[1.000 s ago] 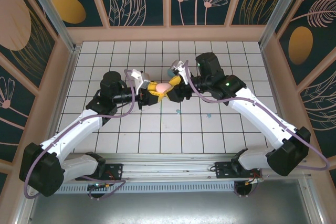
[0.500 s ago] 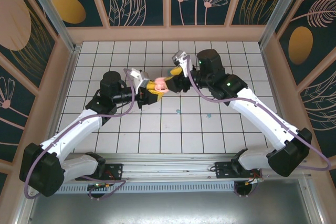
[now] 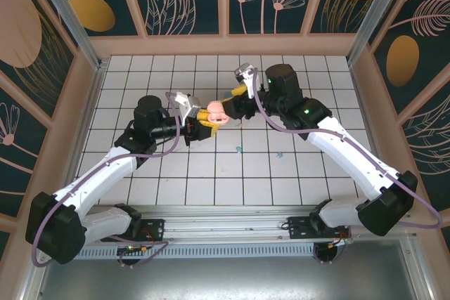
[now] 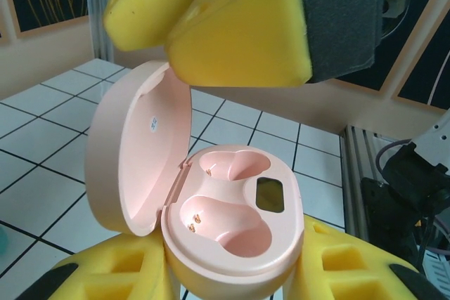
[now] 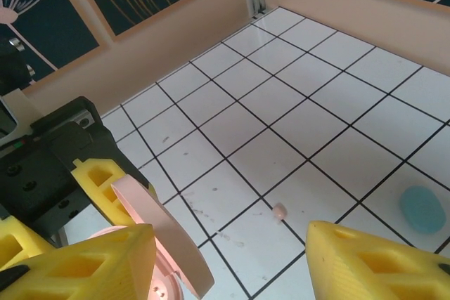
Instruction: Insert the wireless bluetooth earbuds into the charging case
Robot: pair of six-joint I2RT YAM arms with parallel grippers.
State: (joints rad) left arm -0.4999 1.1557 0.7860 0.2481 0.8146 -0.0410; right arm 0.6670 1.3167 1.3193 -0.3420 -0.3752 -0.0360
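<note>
Lying loose on the desk point(image 5: 295, 124), a pink earbud point(image 5: 280, 211) sits ahead of the right pincer point(image 5: 228, 265), opposite the gap btwn its two fingers. It is nearer one finger and touches neither. A closed teal charging case lies on the tiles further out, past that same finger. A teal earbud point(image 3: 279, 153) lies on the desk on the base side of the right pincer, just beside that arm's forearm.

Charging case point(image 4: 232, 244): pink, open, lid point(image 4: 140, 152) swung up to one side. Both wells point(image 4: 225, 226) are empty. The case is off the desk, carried in the left pincer point(image 4: 232, 282).

Left pincer: clenched on the case base from both sides w/ yellow foam pads.

Right pincer: released, fingers spread, nothing btwn them. It hovers just above the case, tips over the lid's upper edge. In its own wrist view the lid rim is just beside the finger opposite the pink earbud; contact cannot be told.

Both pincers meet tip to tip over the mid desk, case btwn them.
</note>
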